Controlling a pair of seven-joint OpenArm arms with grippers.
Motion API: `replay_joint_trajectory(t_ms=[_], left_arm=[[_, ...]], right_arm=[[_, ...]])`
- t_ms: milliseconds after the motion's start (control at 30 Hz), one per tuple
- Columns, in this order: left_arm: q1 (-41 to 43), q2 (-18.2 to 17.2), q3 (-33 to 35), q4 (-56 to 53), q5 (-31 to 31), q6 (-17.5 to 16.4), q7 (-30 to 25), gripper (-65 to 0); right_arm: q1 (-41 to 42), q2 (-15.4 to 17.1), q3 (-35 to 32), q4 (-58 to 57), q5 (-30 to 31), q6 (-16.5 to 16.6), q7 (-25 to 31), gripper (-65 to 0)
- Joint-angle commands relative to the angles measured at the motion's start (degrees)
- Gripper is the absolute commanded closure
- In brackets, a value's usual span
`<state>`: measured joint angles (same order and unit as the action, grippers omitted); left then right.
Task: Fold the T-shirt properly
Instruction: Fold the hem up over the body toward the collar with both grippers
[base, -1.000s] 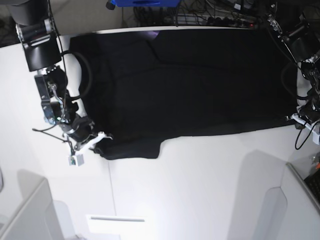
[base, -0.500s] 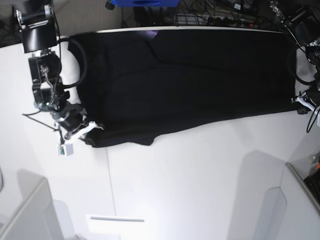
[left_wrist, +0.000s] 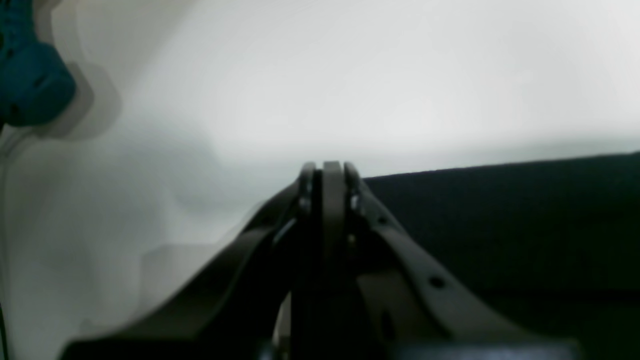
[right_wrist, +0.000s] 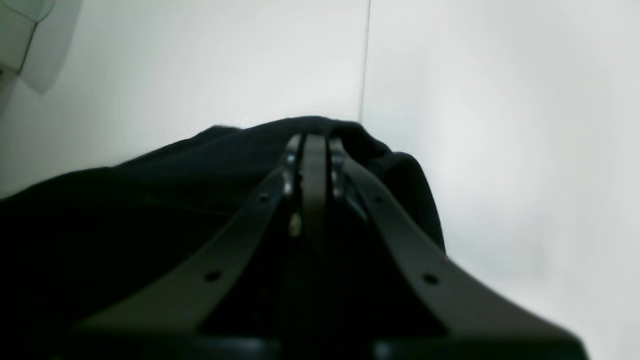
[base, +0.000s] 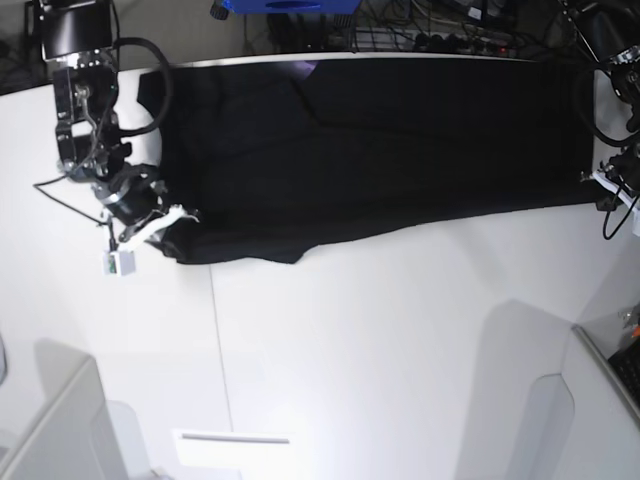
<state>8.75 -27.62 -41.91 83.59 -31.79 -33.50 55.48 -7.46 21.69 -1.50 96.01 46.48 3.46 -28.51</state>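
Observation:
The black T-shirt (base: 370, 150) lies spread across the far half of the white table (base: 380, 350); no print shows. My right gripper (base: 172, 222) is at the shirt's near-left corner, shut on a bunched fold of the black cloth (right_wrist: 240, 150). My left gripper (base: 597, 184) is at the shirt's near-right corner, jaws closed at the cloth's edge (left_wrist: 500, 200); the pinched cloth itself is hidden behind the fingers. The shirt's near edge runs stretched between the two grippers.
Cables and a blue object (base: 290, 6) lie behind the table's far edge. A grey bin (base: 610, 400) stands at the near right and grey panels (base: 60, 420) at the near left. A blue-green object (left_wrist: 30, 85) shows at the left wrist view's upper left.
Both grippers have drawn the shirt's near edge away from the front, toward the far side. The right gripper moved left and back; the cloth looks more stretched.

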Motion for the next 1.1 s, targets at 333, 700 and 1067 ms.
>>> replay_joint_trajectory(t_ms=[333,700,1067], left_arm=[[6.8,-0.3,-2.4,5.4,-1.7,-0.5,-0.9,0.0],[11.2,0.3,-3.9,7.3,-5.2,-0.5,-0.9,0.0],[12.7,0.1,-4.4,7.4,-5.3,-0.5,-0.9,0.0]], right_arm=[[-9.2,0.6,4.9,10.1,0.6,0.1,1.4,0.0],[-19.0,-3.3,9.1,16.9,0.5,0.1,1.4,0.0],[-25.2,-4.0,9.5,19.8,1.7,0.1,1.7,0.0]])
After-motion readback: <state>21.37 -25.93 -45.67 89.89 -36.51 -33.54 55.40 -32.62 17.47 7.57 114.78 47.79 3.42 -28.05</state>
